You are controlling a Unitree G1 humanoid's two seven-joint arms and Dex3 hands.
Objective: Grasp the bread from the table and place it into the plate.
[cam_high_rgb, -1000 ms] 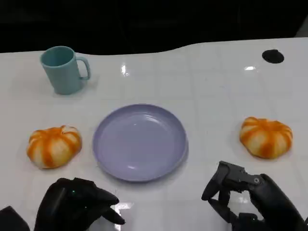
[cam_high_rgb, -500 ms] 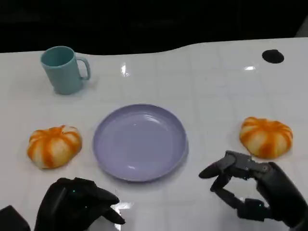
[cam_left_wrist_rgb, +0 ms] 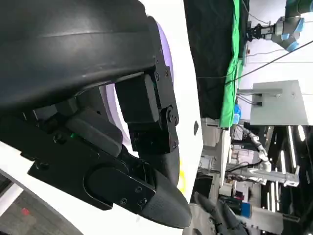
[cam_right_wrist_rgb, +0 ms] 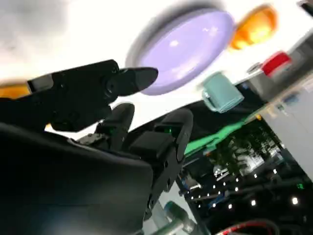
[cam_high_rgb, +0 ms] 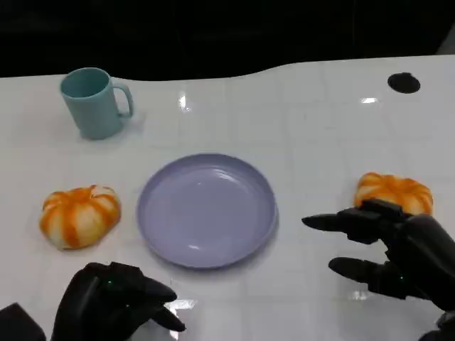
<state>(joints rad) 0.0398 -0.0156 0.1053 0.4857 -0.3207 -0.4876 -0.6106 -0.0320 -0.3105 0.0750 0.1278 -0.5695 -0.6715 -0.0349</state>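
- Centrally on the white table (cam_high_rgb: pixel 313 128) lies a lavender plate (cam_high_rgb: pixel 206 209), shallow and round, with nothing in it.
- Toward the far left stands a teal mug (cam_high_rgb: pixel 92 103), upright, handle turned toward the plate; its inside cannot be seen from the head view.
- Two orange-and-white striped breads lie on the table, neither in the plate: the left bread (cam_high_rgb: pixel 79 215) sits just beside the plate's left rim without touching it, and the right bread (cam_high_rgb: pixel 395 190) lies well apart from the plate on the right.
- The right robot hand (cam_high_rgb: pixel 398 249) hovers at the near side of the right bread, partly covering it; its fingers are spread apart, reaching toward the plate, and it holds nothing.
- From the right wrist view, the plate (cam_right_wrist_rgb: pixel 188 46), the mug (cam_right_wrist_rgb: pixel 221 94) and the other bread (cam_right_wrist_rgb: pixel 254 27) show beyond the spread fingers (cam_right_wrist_rgb: pixel 139 77).
- The left robot hand (cam_high_rgb: pixel 114 302) hovers at the near edge, nearer than the left bread, fingers curled in with nothing in them.
- A small dark round mark (cam_high_rgb: pixel 404 82) sits at the table's far right.
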